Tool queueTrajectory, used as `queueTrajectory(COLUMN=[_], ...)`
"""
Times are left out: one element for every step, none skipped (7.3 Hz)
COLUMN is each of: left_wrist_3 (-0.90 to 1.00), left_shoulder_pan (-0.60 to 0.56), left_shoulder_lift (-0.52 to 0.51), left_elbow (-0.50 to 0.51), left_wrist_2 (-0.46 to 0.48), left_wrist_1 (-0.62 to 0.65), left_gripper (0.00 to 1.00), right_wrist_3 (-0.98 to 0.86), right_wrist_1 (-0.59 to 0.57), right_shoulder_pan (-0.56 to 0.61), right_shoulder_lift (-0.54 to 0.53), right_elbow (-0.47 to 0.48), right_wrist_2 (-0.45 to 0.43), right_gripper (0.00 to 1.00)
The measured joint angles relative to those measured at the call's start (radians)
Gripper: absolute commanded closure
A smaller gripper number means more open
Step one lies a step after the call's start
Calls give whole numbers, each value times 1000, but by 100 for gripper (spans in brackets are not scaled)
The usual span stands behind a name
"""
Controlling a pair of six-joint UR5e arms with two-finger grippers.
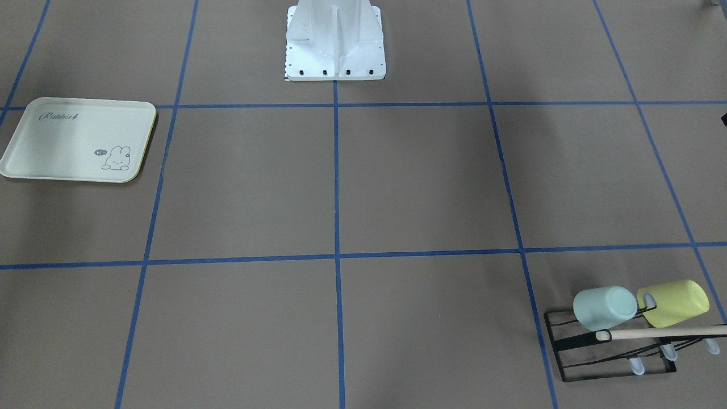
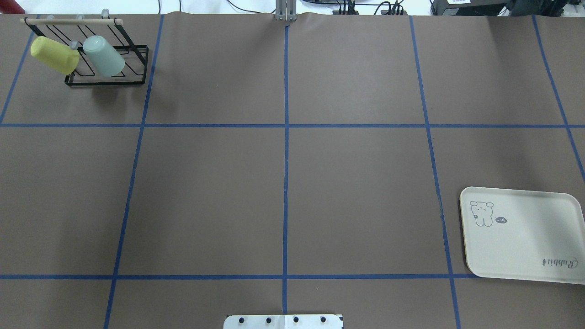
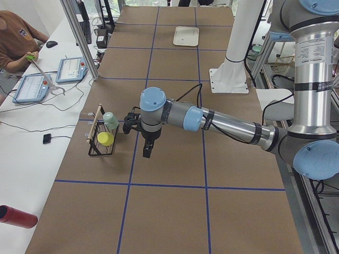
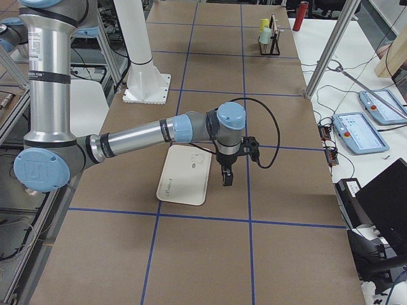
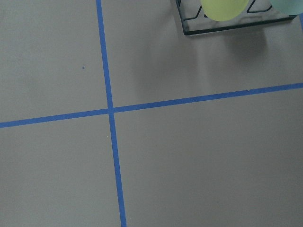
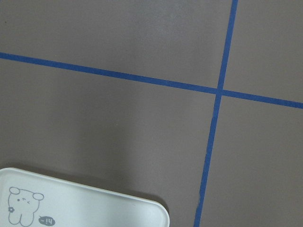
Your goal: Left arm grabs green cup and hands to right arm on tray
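Observation:
The pale mint-green cup (image 2: 104, 55) hangs mouth-down and tilted on a black wire rack (image 2: 109, 82), next to a yellow-green cup (image 2: 54, 55), at the table's far left; it also shows in the front view (image 1: 605, 308). The left gripper (image 3: 147, 151) shows only in the left side view, pointing down over bare table beside the rack; I cannot tell whether it is open or shut. The cream rabbit tray (image 2: 525, 242) lies empty at the near right. The right gripper (image 4: 226, 178) hangs just beside the tray's edge (image 4: 184, 175); I cannot tell whether it is open or shut.
The rack has a wooden rail (image 1: 659, 333) and several free pegs. The white robot base (image 1: 335, 57) stands at the table's middle edge. Blue tape lines grid the brown table. An operator (image 3: 16, 42) sits beside the table's far side. A red bottle (image 3: 16, 217) lies off the table.

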Motion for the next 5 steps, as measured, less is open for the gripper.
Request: queueTrajectory(left_wrist_3=[1,4,5,2,0], left_shoulder_pan=[2,9,21,27,33], left_shoulder_lift=[-1,-1,0,2,1], left_elbow=[0,0,0,0,0], left_wrist_2=[-1,-2,-4,-4,-5], left_wrist_1=[-1,-1,0,1,2], left_gripper=[0,0,0,0,0], right_wrist_3=[0,0,0,1,2], right_wrist_1=[0,0,0,0,0], right_shoulder_pan=[0,0,0,0,0], right_shoulder_lift=[0,0,0,0,0], right_elbow=[-1,-2,-3,-4,-4], right_wrist_2=[-1,-1,-2,-2,-2], right_gripper=[0,0,0,0,0])
